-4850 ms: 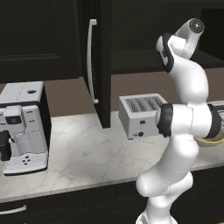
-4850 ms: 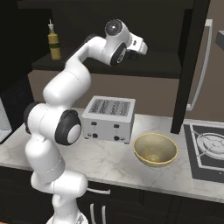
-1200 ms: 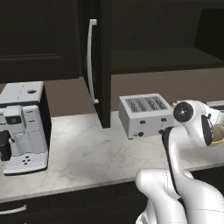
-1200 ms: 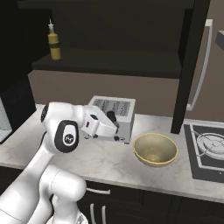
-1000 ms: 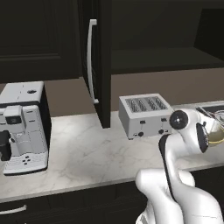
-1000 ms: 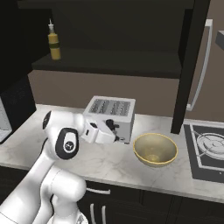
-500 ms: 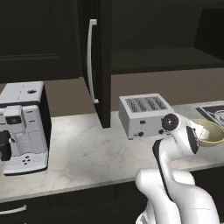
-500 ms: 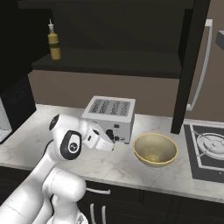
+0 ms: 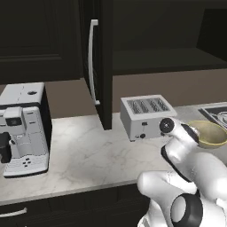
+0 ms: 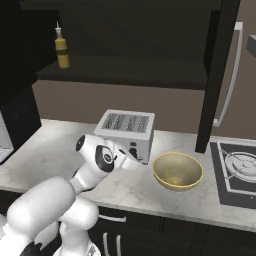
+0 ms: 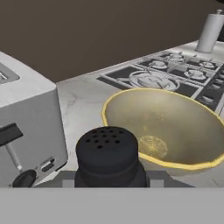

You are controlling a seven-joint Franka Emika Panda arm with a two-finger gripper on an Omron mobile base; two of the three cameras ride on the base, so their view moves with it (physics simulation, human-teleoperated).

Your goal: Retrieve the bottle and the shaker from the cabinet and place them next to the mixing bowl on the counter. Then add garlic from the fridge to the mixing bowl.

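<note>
1. Since approx 5 s ago your arm has swung down from the cabinet [image 9: 99, 66] shelf to counter [image 9: 84, 155] level, between toaster [image 10: 127, 131] & mixing bowl [image 10: 177, 171].
2. Gripper [image 10: 134, 161] is clamped on the shaker [image 11: 108, 155]; hand view shows its perforated black top just beside the bowl rim.
3. Bottle [image 10: 61, 47] sits on the cabinet shelf, not fetched yet.
4. Risks, my read: tight gap, so a sideways drift could knock the bowl or clip the toaster; releasing before the base touches down could tip the shaker, maybe into the bowl.
5. Fridge/garlic step not started.
</note>
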